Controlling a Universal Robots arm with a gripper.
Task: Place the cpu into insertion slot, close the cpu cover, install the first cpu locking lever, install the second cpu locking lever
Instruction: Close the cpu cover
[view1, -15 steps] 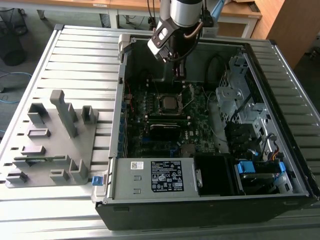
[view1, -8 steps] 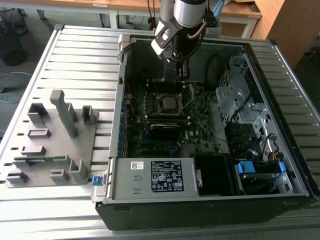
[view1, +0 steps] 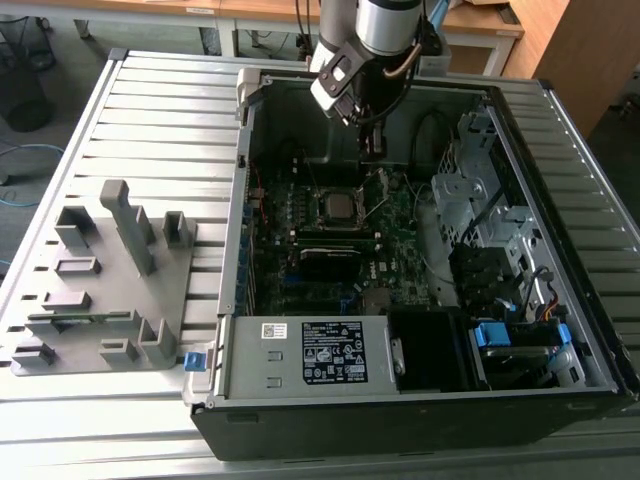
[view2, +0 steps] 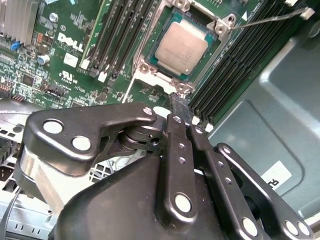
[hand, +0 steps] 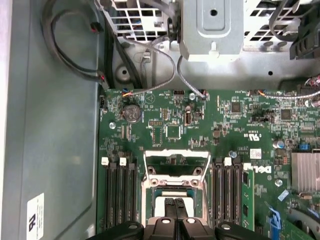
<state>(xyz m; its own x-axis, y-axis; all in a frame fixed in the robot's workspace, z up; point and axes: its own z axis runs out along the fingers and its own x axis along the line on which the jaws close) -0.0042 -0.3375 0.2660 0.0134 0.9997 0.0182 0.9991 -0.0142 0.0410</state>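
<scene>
The small, flat, silver-grey metal-topped cpu (view2: 180, 47) sits in the square black insertion slot (view2: 145, 67), at seven o'clock of the black gripper (view1: 372, 150) in the exterior view. Its fingers are pressed together, empty. The chip is probably light, stiff and fragile, best held by opposite edges.

Setting everything on a table (view1: 160, 100) of silver-grey ribbed slats, with the ribs running parallel to the exterior view's near edge. Bearing, toward the exterior view's left, a flat grey fixture plate (view1: 110, 290) studded with upright grey blocks and posts of differing heights. Bearing, just beside that plate toward the exterior view's right, an open black computer case (view1: 400, 425), lying on its side with the interior facing up. Leaving bare slats showing past the case along the exterior view's right and along the near edge.
</scene>
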